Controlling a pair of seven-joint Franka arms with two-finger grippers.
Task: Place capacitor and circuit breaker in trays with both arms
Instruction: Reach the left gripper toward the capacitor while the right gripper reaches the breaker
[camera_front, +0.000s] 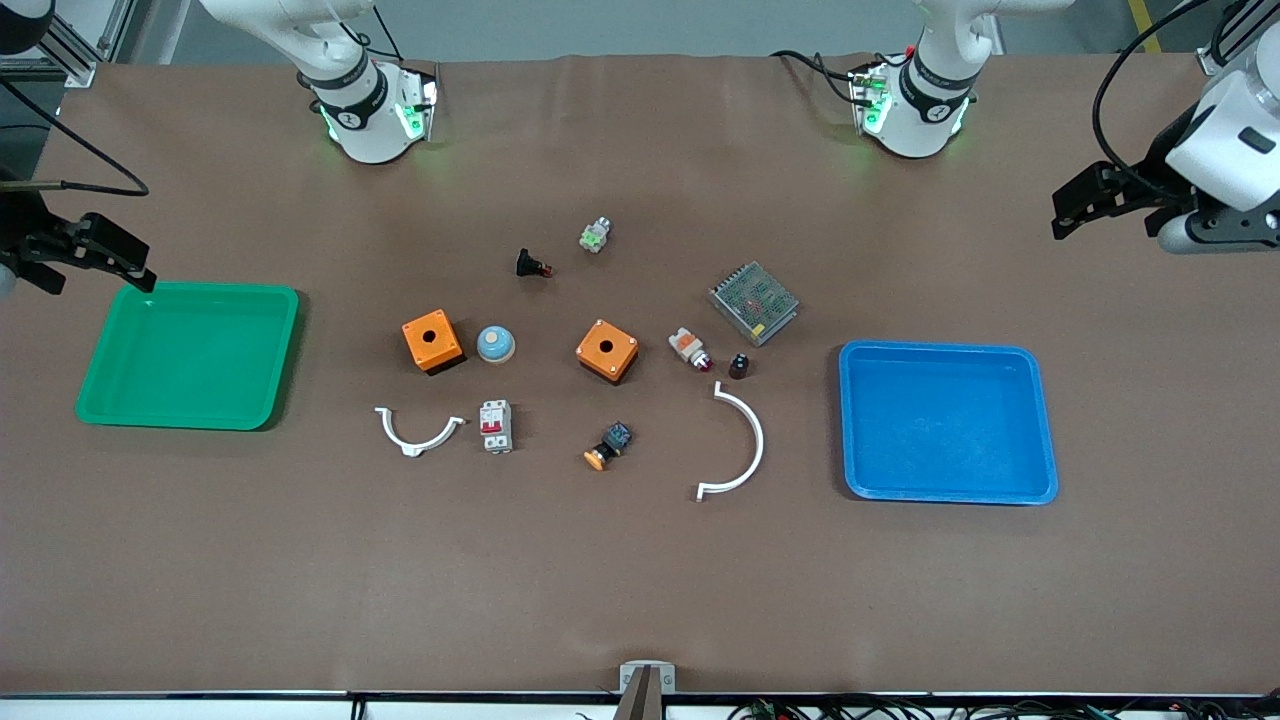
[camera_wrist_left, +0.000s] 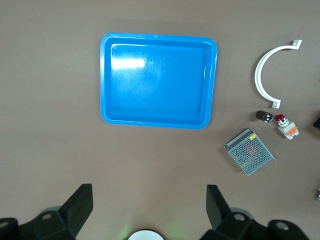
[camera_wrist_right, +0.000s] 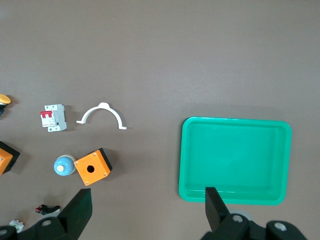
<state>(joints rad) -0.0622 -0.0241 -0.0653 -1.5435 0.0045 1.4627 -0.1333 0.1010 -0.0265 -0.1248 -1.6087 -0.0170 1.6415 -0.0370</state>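
Observation:
The capacitor (camera_front: 739, 366), a tiny black cylinder with a silvery end, lies on the table between a white-orange red-tipped part and the blue tray (camera_front: 940, 347). It also shows in the left wrist view (camera_wrist_left: 263, 116). The circuit breaker (camera_front: 496, 426), grey-white with red levers, lies nearer the front camera than the blue-white dome, and shows in the right wrist view (camera_wrist_right: 53, 117). My left gripper (camera_front: 1105, 215) (camera_wrist_left: 150, 205) is open and empty, high at the left arm's end of the table by the blue tray (camera_wrist_left: 159, 36). My right gripper (camera_front: 100, 275) (camera_wrist_right: 148, 207) is open and empty, over the green tray's (camera_front: 200, 289) (camera_wrist_right: 235, 120) edge.
Two orange boxes (camera_front: 432, 340) (camera_front: 607, 350), a blue-white dome (camera_front: 495, 344), a mesh power supply (camera_front: 753, 302), two white arcs (camera_front: 418, 432) (camera_front: 745, 445), an orange-capped button (camera_front: 608, 446), a white-orange part (camera_front: 690, 348), a black red-tipped piece (camera_front: 532, 265) and a green-silver part (camera_front: 595, 235) lie mid-table.

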